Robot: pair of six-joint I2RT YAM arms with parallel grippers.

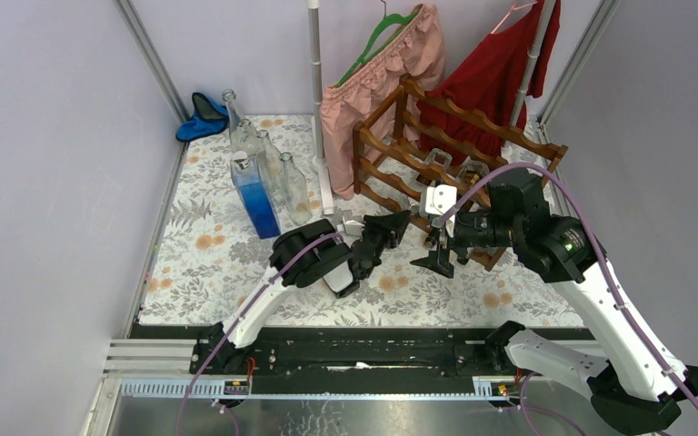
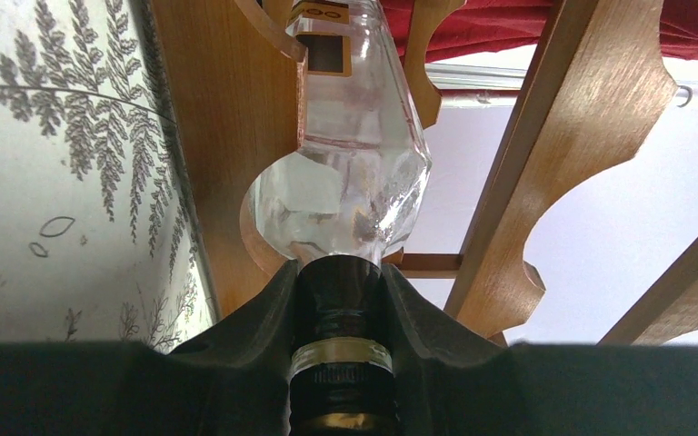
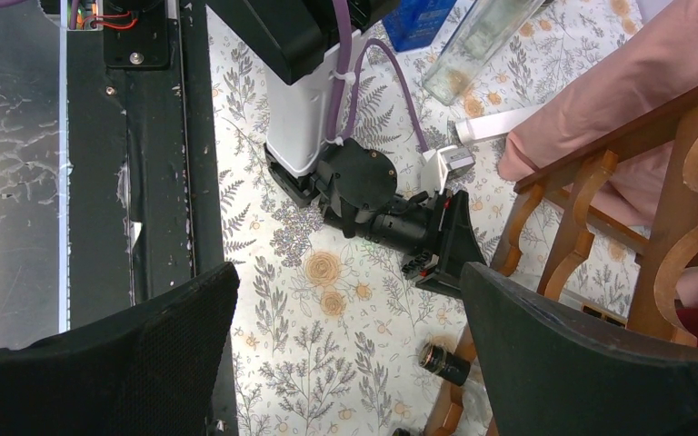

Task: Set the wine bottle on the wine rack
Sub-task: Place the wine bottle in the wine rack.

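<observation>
The left gripper [image 2: 338, 277], nearly shut, is holding the wine bottle [image 2: 354, 173] by its dark neck at the lower middle of the frame, the glass body reaching between the rails of the wine rack [image 2: 223, 136]. I think it should be sliding straight in and lowering gently. The right gripper [image 3: 345, 309] is hanging wide open, empty.

Left wrist: the wine bottle [image 2: 356, 173] runs off the top edge, its dark cap [image 2: 341, 381] off the bottom, the left fingers [image 2: 254, 336] just a dark blur. Right wrist: right fingers [image 3: 591, 363] cut off below, hiding most of the bottle.
</observation>
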